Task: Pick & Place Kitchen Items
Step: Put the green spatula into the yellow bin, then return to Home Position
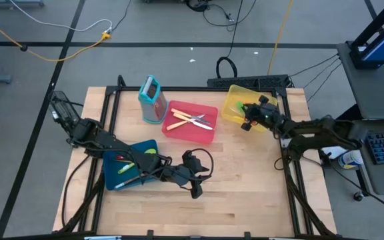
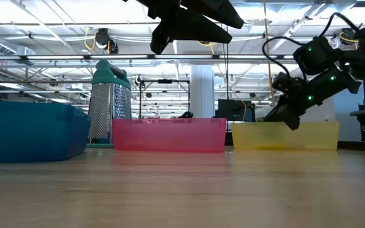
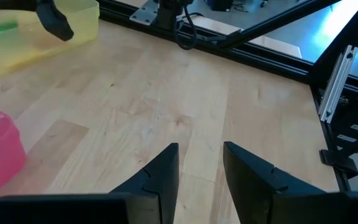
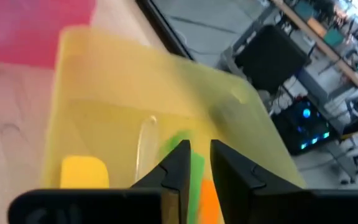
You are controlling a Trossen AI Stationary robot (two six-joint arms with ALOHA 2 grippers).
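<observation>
Right end effector (image 4: 195,163), fingers narrowly parted, over translucent yellow tray (image 4: 104,87).

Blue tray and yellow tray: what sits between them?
In the high view, the red tray with cream-handled knives lies between blue tray and yellow tray.

Translucent glossy plastic yellow tray (image 4: 104,81) on a smooth, matt wooden table (image 3: 166,99).

The yellow tray (image 4: 135,81) and green piece (image 4: 191,165) inside it are blurred.
</observation>
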